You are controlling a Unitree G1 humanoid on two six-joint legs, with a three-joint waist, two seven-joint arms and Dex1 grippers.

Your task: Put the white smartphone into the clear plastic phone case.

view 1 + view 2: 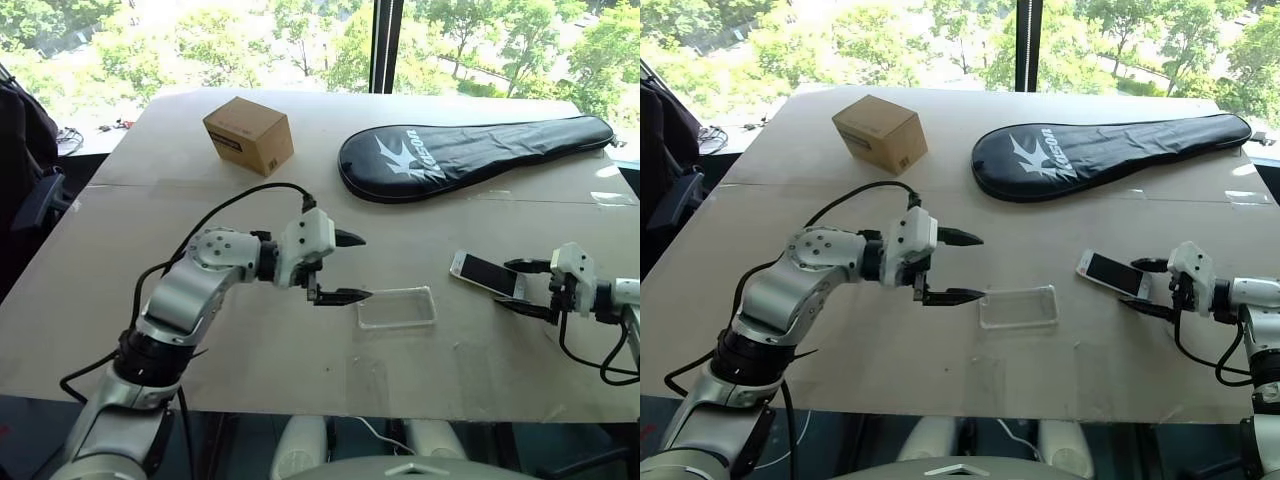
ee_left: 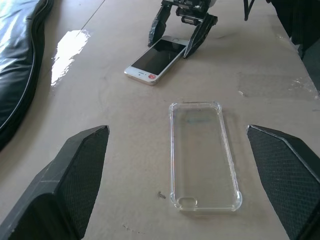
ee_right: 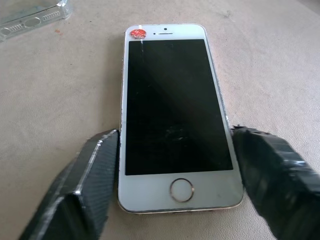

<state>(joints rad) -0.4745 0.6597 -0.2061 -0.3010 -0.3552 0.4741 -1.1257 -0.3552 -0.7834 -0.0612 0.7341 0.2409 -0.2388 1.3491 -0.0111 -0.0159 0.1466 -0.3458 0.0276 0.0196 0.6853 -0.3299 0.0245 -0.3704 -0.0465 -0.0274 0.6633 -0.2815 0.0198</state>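
Observation:
The white smartphone [image 1: 485,272] lies screen up on the right side of the table. My right gripper [image 1: 505,284] straddles its home-button end, one finger against each long edge [image 3: 175,132]. It is closing on the phone, whose other end rests on the table. The clear plastic phone case [image 1: 396,307] lies flat and hollow side up near the middle of the table, left of the phone. My left gripper [image 1: 365,267] hovers just left of the case. It points toward the case and is wide open, with nothing between its fingers [image 2: 80,170].
A cardboard box [image 1: 248,134] stands at the back left. A black racket bag [image 1: 470,155] lies across the back right. The wooden table [image 1: 150,300] ends well in front of the case. A dark chair [image 1: 25,160] stands off the left edge.

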